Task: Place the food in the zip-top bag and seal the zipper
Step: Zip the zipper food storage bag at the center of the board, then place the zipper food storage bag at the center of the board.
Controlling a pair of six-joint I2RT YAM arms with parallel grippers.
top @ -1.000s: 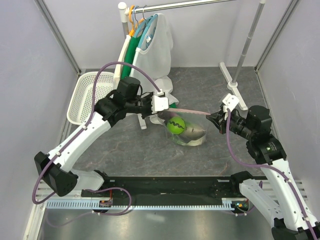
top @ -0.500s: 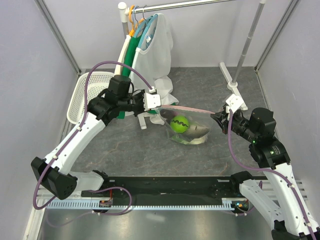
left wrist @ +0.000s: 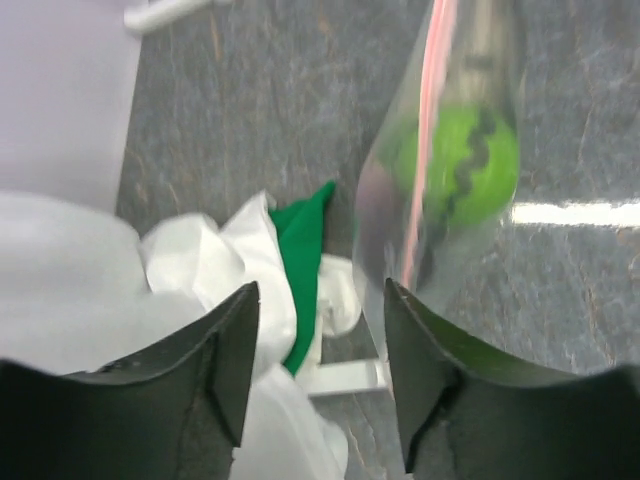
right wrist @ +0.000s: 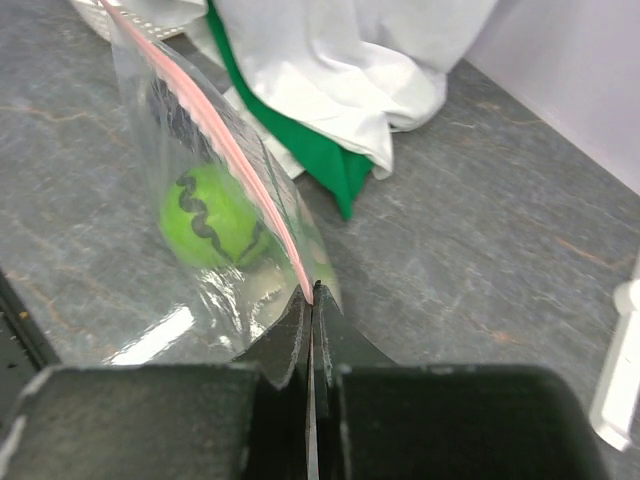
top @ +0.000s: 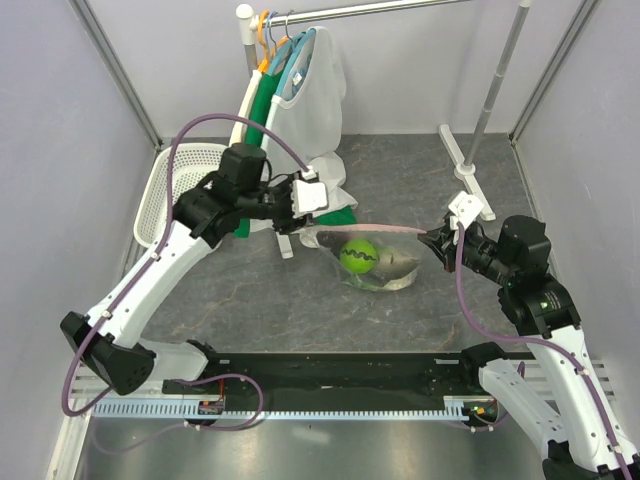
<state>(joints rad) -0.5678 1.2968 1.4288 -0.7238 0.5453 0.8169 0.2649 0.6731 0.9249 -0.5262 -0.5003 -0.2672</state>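
Pink zipper (right wrist: 232, 150) pinched between right fingers (right wrist: 280, 345); left fingers (left wrist: 225, 360) spread near bag (left wrist: 440, 250).

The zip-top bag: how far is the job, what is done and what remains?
Done: the green round fruit and a pale vegetable lie inside the zip-top bag. In hand: the right gripper is shut on one end of the zipper, while the left gripper is open, off the bag. Left: the pink strip looks pressed together, but a full seal cannot be confirmed; no loose food is in view.
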